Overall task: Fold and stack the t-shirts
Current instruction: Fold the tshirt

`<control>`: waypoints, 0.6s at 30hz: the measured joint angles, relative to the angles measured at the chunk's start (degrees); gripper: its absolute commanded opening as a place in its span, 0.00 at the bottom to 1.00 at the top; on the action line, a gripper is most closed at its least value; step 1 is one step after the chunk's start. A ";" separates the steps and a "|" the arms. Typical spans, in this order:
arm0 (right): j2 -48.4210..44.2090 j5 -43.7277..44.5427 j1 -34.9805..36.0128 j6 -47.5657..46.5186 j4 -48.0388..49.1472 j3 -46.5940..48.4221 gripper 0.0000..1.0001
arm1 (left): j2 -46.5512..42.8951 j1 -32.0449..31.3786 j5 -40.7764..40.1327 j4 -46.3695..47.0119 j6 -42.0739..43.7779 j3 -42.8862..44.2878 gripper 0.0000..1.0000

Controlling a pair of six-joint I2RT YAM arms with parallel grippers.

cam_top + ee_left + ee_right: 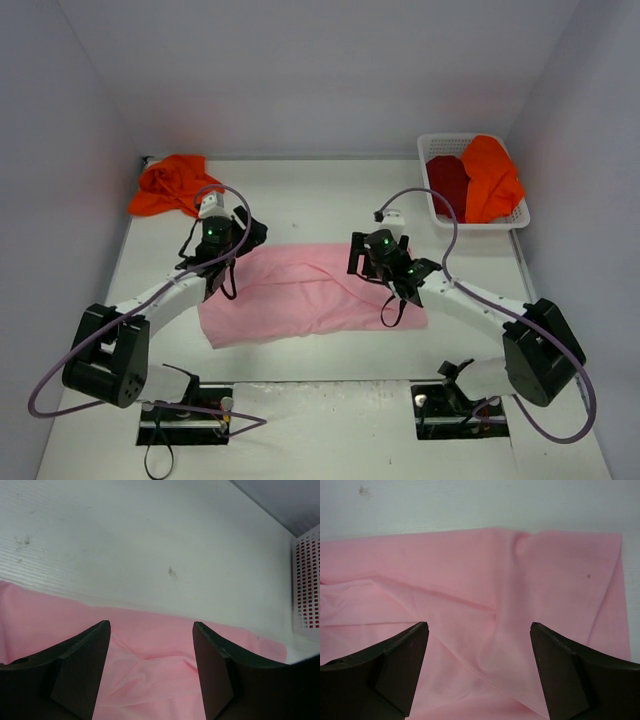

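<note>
On the table [320,195] we count one pink shirt [300,295], two orange shirts [168,185] [490,178], one red shirt [448,180]; left gripper [151,625], right gripper [477,625] both released.

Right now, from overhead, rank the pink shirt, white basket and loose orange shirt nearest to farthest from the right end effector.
1. Pink shirt, directly under the right end effector.
2. White basket, far right corner.
3. Loose orange shirt, far left corner.
</note>
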 measured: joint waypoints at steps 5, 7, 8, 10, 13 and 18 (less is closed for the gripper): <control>0.79 -0.07 1.53 1.99 0.52 -2.36 0.79 | 2.21 -2.91 -0.15 1.79 -1.18 0.76 0.61; 1.25 -0.07 1.88 2.73 0.57 -3.08 0.79 | 2.86 -4.04 -0.31 1.81 -1.73 0.76 0.61; 1.42 -0.07 2.08 3.13 0.57 -3.39 0.79 | 3.06 -4.37 -0.31 1.86 -1.97 0.76 0.61; 1.70 -0.07 2.23 3.65 0.57 -3.69 0.79 | 3.72 -5.35 -0.31 2.08 -2.84 0.70 0.61; 2.21 -0.04 2.23 4.33 0.74 -3.76 0.79 | 4.17 -5.70 -0.44 2.73 -3.87 -0.07 0.61; 4.04 -0.04 2.23 4.44 1.92 -3.76 0.78 | 5.29 -5.70 -0.50 3.17 -4.72 -0.81 0.61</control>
